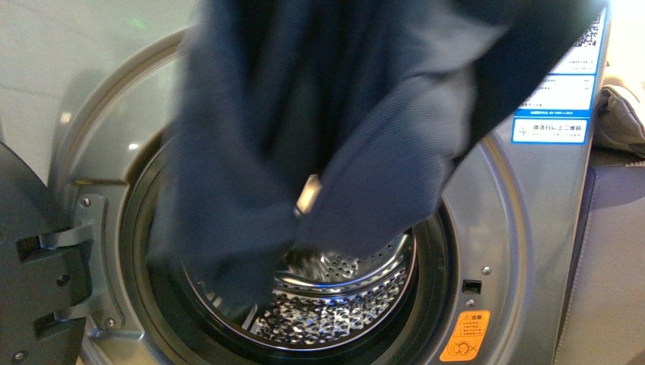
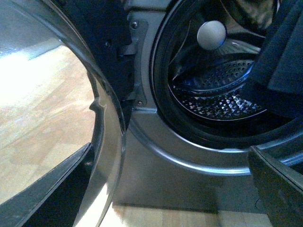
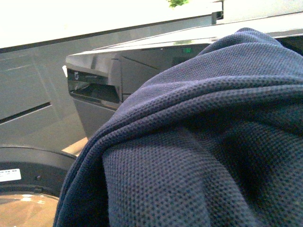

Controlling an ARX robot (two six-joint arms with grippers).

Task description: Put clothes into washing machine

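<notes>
Right gripper is buried under the clothes point(image 1: 251, 114); I cannot tell its grip, nor the left gripper's. That navy knit hangs across the washing machine point(image 1: 525, 228) porthole, blocking most of the drum point(image 1: 335, 304). Left of the machine the door point(image 1: 34, 258) stands open; right of it lies a grey bundle point(image 1: 620, 114).

Front view: clothes point(image 1: 327, 129) hang before the washing machine point(image 1: 525, 251) porthole, lower end at the drum point(image 1: 335, 304) mouth. Door point(image 1: 38, 266) stands open at left; label point(image 1: 559, 99) sits upper right on the front panel, sticker point(image 1: 465, 336) lower right of porthole. Fabric bundle point(image 1: 620, 118) lies right of machine.
</notes>
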